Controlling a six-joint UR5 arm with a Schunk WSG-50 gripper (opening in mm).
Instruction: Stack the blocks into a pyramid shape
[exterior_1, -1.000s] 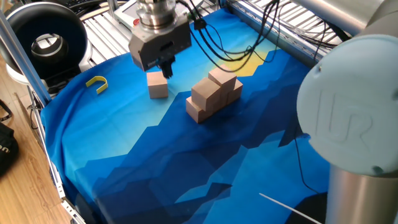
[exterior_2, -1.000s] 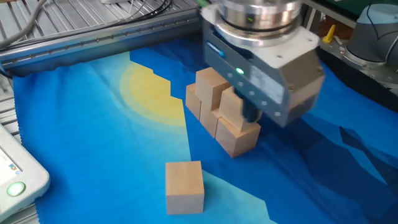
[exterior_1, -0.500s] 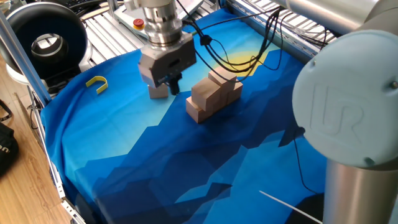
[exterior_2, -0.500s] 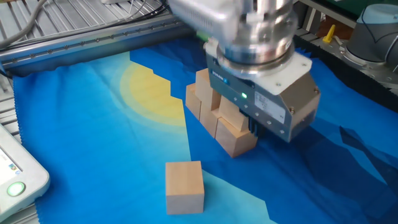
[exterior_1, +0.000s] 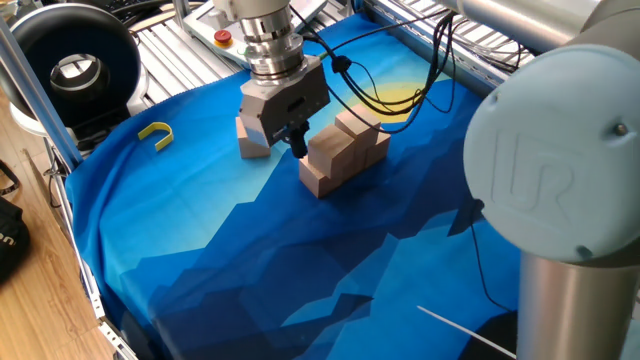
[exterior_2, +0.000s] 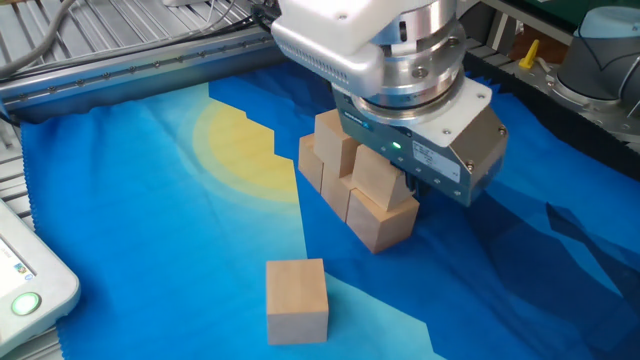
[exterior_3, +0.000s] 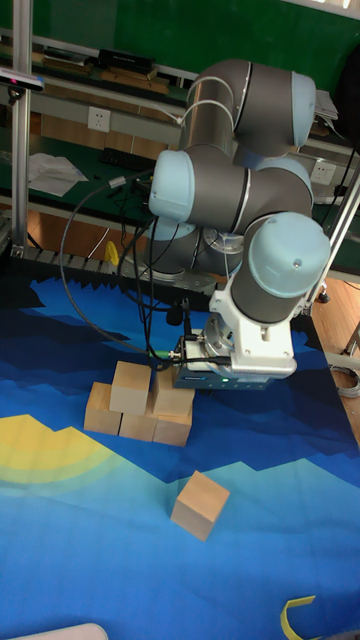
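Note:
Several tan wooden blocks form a stack (exterior_1: 342, 152) on the blue cloth: a row of three with two more on top (exterior_2: 342, 138) (exterior_3: 132, 386). A single block (exterior_2: 297, 299) (exterior_3: 200, 505) lies apart on the cloth; in one fixed view this lone block (exterior_1: 250, 142) is half hidden behind the gripper. My gripper (exterior_1: 298, 141) hangs low at the end of the stack. Its dark fingers (exterior_2: 409, 187) stand right beside the end block of the upper layer (exterior_2: 378, 177). The fingers look closed together with nothing between them.
A small yellow hook (exterior_1: 156, 134) (exterior_3: 299, 614) lies near the cloth's edge. A black round device (exterior_1: 75, 65) and a red button (exterior_1: 223, 38) sit beyond the cloth. A white box with a green button (exterior_2: 24, 291) stands at one corner. Black cables (exterior_1: 372, 92) trail behind the gripper.
My gripper has come down and moved a short way to the stack's end. No block has moved.

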